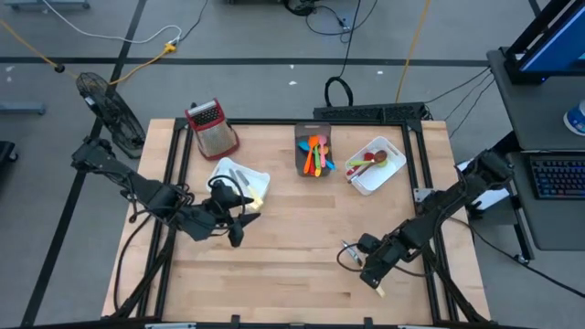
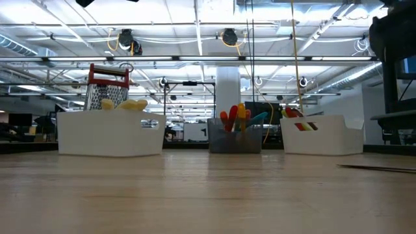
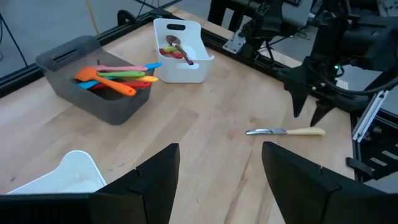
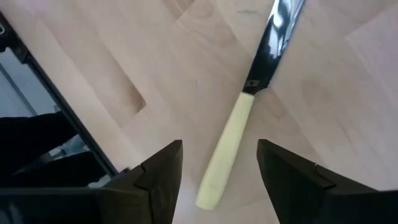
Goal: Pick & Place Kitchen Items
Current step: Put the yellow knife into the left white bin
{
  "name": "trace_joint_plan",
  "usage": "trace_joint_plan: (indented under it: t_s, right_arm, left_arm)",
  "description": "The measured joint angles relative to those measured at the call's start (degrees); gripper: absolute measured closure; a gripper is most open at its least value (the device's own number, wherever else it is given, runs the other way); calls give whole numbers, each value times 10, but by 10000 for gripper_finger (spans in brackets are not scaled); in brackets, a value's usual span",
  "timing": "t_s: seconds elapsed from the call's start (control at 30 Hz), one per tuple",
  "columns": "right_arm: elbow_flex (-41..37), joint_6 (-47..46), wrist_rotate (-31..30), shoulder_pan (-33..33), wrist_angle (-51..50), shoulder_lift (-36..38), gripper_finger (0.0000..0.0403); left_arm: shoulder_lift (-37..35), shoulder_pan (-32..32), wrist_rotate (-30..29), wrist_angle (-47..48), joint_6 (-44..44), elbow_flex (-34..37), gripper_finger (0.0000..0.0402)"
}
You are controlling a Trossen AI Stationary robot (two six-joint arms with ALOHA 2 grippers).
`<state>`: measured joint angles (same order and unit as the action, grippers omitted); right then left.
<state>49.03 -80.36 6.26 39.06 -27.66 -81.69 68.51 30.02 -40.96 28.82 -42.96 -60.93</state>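
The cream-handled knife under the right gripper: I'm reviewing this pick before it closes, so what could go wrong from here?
The knife lies flat on the bare table, so the open right gripper may scrape the wood or slide off the thin handle. It also lies near the table's right edge, so a nudge could push it toward the frame rail. The open left gripper waits by the white bin.

Grey floor (image 1: 256, 37) with cables, black fan (image 1: 108, 108), ceiling pipes and strip lights (image 2: 195, 29)

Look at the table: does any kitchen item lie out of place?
Yes. A cream-handled knife lies flat on bare wood near the right claw, open above it, while the other utensils sit in the bins.
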Motion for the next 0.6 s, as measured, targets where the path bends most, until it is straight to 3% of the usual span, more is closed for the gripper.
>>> trace_joint_plan:
  t_s: [0.27, 0.6]
  right_arm:
    - [-12, 0, 2, -9, 3, -9, 204]
    - [-21, 2, 65, -9, 24, -113, 204]
  left_arm:
    - [0, 0, 5, 1, 12, 0, 167]
    - [0, -3, 7, 2, 28, 0, 167]
